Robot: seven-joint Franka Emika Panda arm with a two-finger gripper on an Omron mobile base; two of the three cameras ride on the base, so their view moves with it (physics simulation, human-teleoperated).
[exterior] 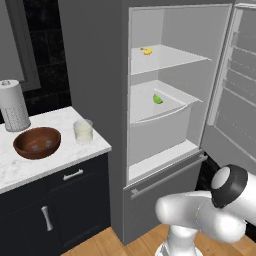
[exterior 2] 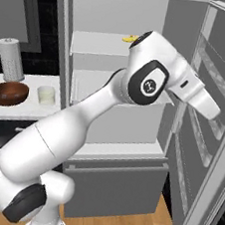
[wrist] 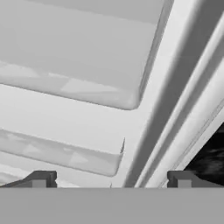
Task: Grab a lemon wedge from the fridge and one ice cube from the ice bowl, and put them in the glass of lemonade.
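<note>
From my left base camera, the fridge (exterior: 170, 95) stands with its door (exterior: 235, 85) swung wide to the right, white inside. The lemon wedge (exterior: 157, 99) lies in the pale drawer-like bin (exterior: 165, 112) on the middle level, a small yellowish-green bit near the bin's back. On the shelf (exterior: 165, 57) above it sits a small bright yellow curved piece (exterior: 146, 51). To the left of the fridge, on the marble bench (exterior: 55, 150), the ice bowl (exterior: 37, 142) rests with pale cubes in it, and the glass of lemonade (exterior: 83, 131) stands just beside it on the right, apart from it. A tall white perforated cylinder (exterior: 14, 106) stands behind the bowl.

From my right base camera, my arm reaches up and across the open fridge (exterior 2: 117, 50), with the forearm pointing at the inner side of the door (exterior 2: 208, 122). The ice bowl (exterior 2: 7, 92) and the glass of lemonade (exterior 2: 46, 95) sit on the bench (exterior 2: 14, 109) at the left, the cylinder (exterior 2: 11, 59) behind them. The yellow curved piece (exterior 2: 128, 38) shows on the upper shelf.

From my hand camera, my claw (wrist: 110, 178) is spread wide, its two dark tips well apart with nothing between them. Ahead of it are the door's pale racks (wrist: 74, 57).
</note>
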